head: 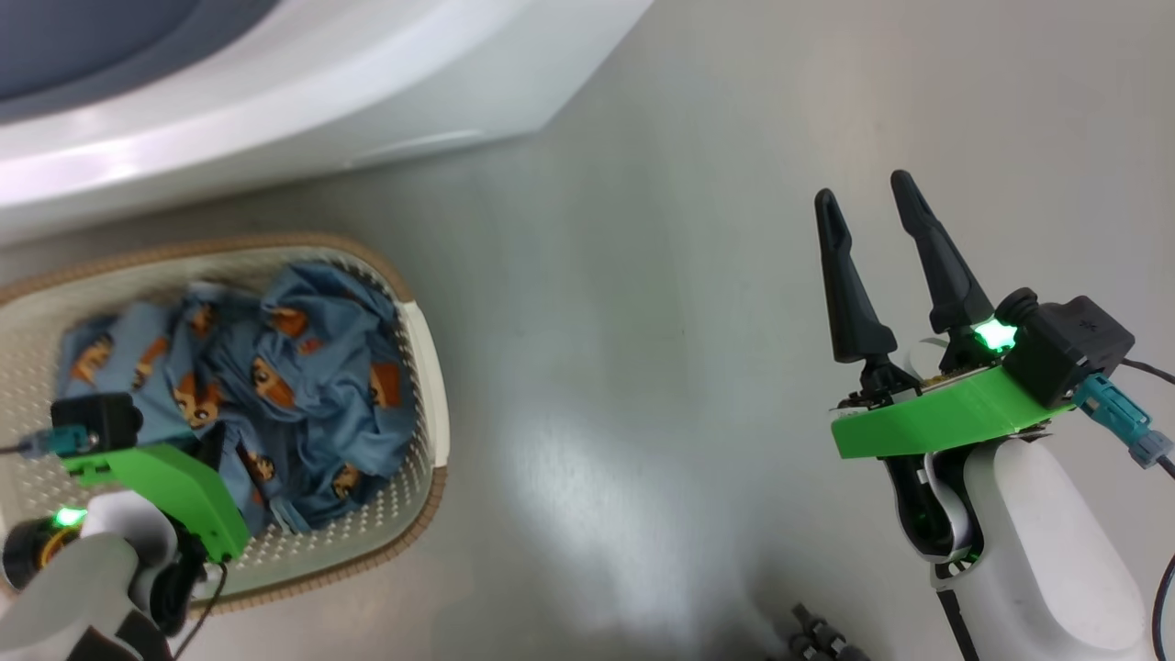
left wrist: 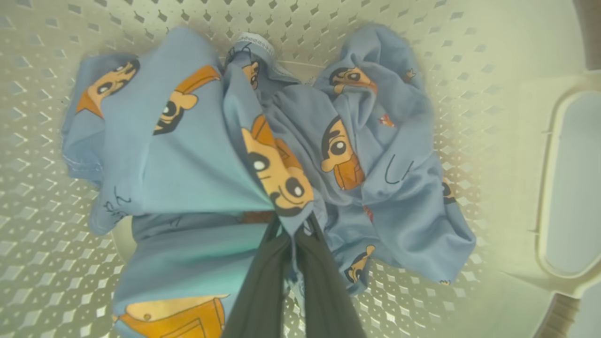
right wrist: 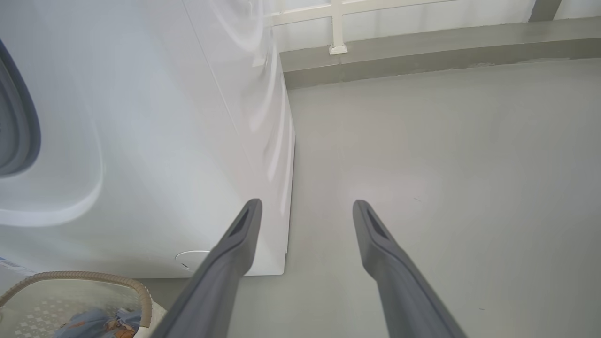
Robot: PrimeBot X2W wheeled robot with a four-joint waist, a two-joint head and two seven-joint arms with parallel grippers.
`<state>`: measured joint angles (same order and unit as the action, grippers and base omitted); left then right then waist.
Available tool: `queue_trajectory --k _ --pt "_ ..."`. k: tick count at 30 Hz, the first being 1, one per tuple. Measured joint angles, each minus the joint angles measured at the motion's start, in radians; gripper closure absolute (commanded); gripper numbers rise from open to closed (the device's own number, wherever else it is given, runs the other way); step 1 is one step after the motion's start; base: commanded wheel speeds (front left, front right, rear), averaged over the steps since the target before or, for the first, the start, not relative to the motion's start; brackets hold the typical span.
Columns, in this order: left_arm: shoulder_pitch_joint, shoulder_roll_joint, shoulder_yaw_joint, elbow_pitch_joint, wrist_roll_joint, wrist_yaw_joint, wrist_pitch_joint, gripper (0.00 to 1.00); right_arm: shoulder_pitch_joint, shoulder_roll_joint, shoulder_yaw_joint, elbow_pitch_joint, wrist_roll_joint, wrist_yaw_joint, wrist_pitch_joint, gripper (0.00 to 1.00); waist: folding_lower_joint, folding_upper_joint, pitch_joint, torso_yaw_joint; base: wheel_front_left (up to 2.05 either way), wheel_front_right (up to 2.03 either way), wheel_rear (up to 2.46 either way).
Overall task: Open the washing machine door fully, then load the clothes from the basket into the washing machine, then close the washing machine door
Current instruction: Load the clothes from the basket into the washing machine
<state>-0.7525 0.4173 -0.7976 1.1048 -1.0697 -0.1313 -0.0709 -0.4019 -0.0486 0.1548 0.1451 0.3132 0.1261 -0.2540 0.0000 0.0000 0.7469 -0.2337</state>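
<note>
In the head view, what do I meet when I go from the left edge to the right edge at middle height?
First the basket holding the clothes → grey floor → right gripper, open.

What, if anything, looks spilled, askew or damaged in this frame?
Nothing stands out. The clothes lie crumpled inside the basket, none on the visible floor; the left gripper pinches a fold of them, and the right gripper hangs open, holding nothing.

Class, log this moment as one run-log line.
left gripper shut on light blue cartoon-print clothes | in cream perforated plastic basket | right gripper open, empty, above grey floor
</note>
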Motion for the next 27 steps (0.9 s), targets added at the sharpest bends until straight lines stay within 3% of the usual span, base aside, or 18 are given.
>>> queue_trajectory --k 10,27 --pt "0.092 0.002 -0.036 -0.087 -0.084 0.0 -0.099 1.0 0.001 -0.001 0.002 0.052 0.006 0.0 0.0 0.0 0.0001 0.0 -0.13 0.02 0.0 0.0 0.0" --pt "0.202 -0.013 -0.069 -0.189 -0.117 0.0 -0.177 1.0 0.07 -0.001 -0.028 0.139 0.005 0.0 0.0 0.0 0.0 0.0 -0.376 0.091 0.0 0.0 0.0"
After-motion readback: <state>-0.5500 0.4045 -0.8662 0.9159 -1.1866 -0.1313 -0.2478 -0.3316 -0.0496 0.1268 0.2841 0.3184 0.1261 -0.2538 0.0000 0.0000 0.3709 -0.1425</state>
